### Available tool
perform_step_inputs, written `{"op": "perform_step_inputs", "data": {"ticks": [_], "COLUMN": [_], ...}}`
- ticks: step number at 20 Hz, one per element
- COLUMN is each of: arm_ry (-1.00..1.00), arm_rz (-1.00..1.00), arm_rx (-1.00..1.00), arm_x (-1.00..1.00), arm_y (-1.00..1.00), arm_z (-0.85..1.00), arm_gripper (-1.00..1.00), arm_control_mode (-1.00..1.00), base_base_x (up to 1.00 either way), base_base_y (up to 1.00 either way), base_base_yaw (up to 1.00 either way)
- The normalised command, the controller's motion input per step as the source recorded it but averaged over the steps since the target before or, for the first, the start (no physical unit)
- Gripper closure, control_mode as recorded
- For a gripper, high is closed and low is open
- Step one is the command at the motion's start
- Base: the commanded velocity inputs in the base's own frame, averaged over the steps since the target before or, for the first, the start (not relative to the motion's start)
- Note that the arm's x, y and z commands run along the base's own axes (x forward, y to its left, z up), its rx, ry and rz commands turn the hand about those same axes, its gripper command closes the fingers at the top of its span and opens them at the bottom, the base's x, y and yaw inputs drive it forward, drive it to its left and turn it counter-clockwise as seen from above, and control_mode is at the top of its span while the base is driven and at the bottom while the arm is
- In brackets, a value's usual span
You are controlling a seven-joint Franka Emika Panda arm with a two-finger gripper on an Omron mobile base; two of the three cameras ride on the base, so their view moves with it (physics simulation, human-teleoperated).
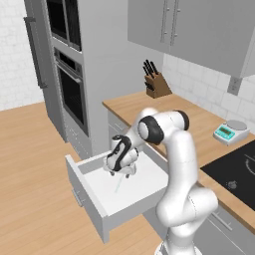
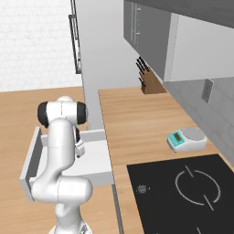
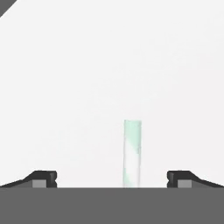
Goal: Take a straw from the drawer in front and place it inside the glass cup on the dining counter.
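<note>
The drawer (image 1: 89,191) stands pulled out below the wood worktop, its white inside showing. On its floor lies the straw (image 1: 118,186), a thin pale stick; in the hand view the straw (image 3: 132,153) looks pale green and white and lies between the two dark fingertips (image 3: 43,178). My gripper (image 1: 121,174) hangs open just above the drawer floor, right over the straw, with nothing held. In the right base view the arm covers most of the drawer (image 2: 28,160). The glass cup and the dining counter are out of view.
A wood worktop (image 1: 199,129) runs along the right with a knife block (image 1: 157,82), a small kitchen scale (image 1: 230,131) and a black cooktop (image 1: 239,172). A tall oven unit (image 1: 69,84) stands left of it. Wall cabinets (image 1: 189,25) hang above.
</note>
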Motion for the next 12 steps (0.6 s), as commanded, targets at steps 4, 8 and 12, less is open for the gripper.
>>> {"op": "perform_step_inputs", "data": {"ticks": [4, 8, 12], "arm_ry": [0.03, 0.00, 0.00], "arm_rz": [-0.06, -0.03, -0.01], "arm_rx": [0.00, 0.00, 0.00], "arm_x": [0.07, 0.00, -0.30], "arm_y": [0.00, 0.00, -0.01], "arm_z": [-0.42, -0.47, -0.47], "arm_gripper": [-1.00, -1.00, -1.00], "arm_control_mode": [-1.00, -1.00, -1.00], "base_base_x": [0.00, 0.00, 0.00], "base_base_y": [0.00, 0.00, 0.00], "base_base_yaw": [0.00, 0.00, 0.00]}}
